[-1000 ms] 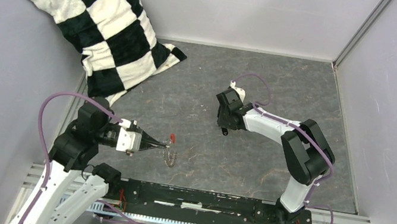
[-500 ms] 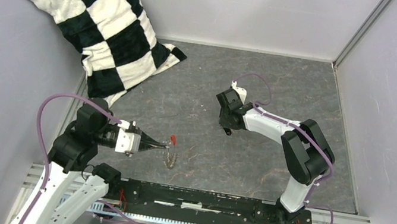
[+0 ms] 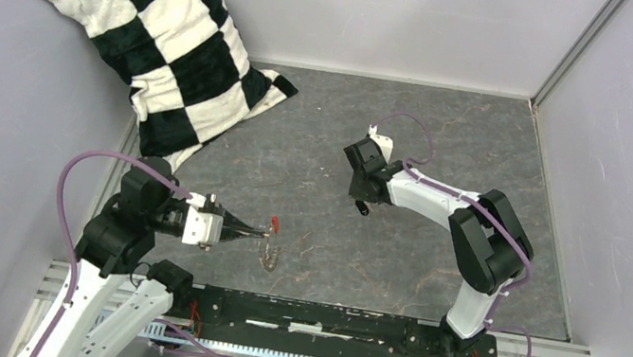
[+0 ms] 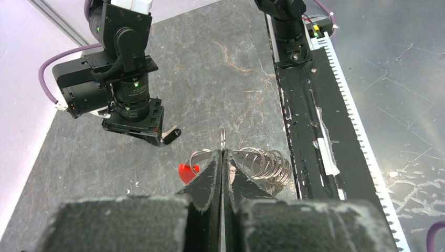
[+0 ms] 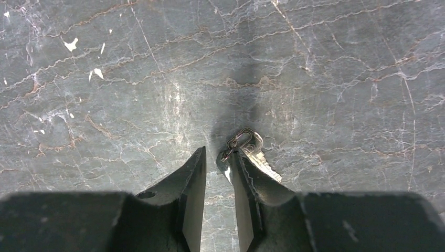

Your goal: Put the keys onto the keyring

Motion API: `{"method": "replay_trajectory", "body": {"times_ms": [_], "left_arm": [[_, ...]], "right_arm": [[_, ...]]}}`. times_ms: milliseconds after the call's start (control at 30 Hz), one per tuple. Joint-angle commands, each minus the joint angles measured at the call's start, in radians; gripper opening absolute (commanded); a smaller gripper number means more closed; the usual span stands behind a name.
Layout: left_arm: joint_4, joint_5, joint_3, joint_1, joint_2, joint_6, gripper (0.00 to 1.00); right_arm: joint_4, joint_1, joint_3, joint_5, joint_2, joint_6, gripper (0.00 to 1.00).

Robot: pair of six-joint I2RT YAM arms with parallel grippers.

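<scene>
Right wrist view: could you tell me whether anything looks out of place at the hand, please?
Yes: the small silver key sits askew against the outer side of one finger of the right hand, not in the gap between the fingers, which looks empty.

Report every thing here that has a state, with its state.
left gripper: shut on the keyring.
right gripper: open, holding nothing.
keyring: pinched by the left gripper, red tag attached.
key: ungripped, beside the right gripper's tip, off the keyring.
pillow: propped against the wall.
</scene>
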Motion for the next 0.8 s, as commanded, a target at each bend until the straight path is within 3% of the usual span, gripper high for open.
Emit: {"method": "replay_trajectory", "body": {"times_ms": [0,767], "left_arm": [[0.002,0.028,0.031,0.0,-0.011,0.018,0.02],[0.002,0.03,0.029,0.0,-0.026,0.018,0.02]], "right_arm": [[-0.027,0.005,0.043,0.07,0.003,-0.02,0.3],[0.016,0.017,0.018,0.051,0.011,-0.019,0.27]]}}
